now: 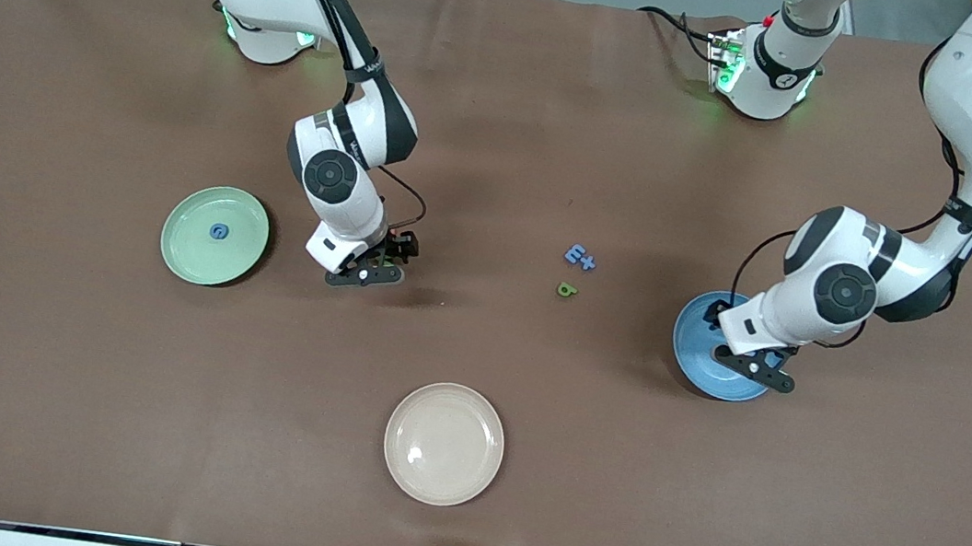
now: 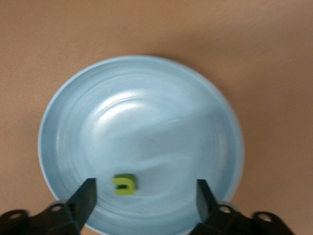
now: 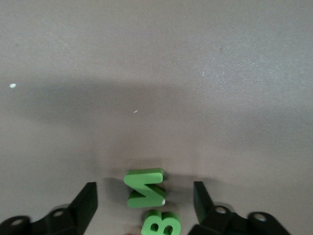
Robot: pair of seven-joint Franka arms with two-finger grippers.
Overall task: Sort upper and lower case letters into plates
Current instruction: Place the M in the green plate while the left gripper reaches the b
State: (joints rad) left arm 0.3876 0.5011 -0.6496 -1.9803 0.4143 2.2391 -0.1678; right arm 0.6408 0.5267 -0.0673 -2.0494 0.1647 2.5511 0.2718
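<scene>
Sorting is partly done: the open-fingered left gripper point(image 2: 144, 193) has one green letter point(image 2: 124, 184) in the blue plate point(image 2: 63, 122), the mint plate point(image 1: 182, 259) has a blue one point(image 1: 218, 231), while the right gripper point(image 3: 145, 198), fingers apart and empty, straddles two green letters point(image 3: 145, 187) on the counter point(image 1: 61, 406).

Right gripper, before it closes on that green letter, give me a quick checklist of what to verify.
1. Right gripper open: ok, fingers stand apart.
2. Green N-or-Z letter between the fingers: ok.
3. Neighbour clear of the grasp: not ok, green B touches or nearly touches that letter.
4. Green plate ready: ok, holds one blue letter.
5. Left gripper out of the way: ok, open over the blue plate, a small green letter lying in it.
6. Letter's case: cannot tell.
</scene>
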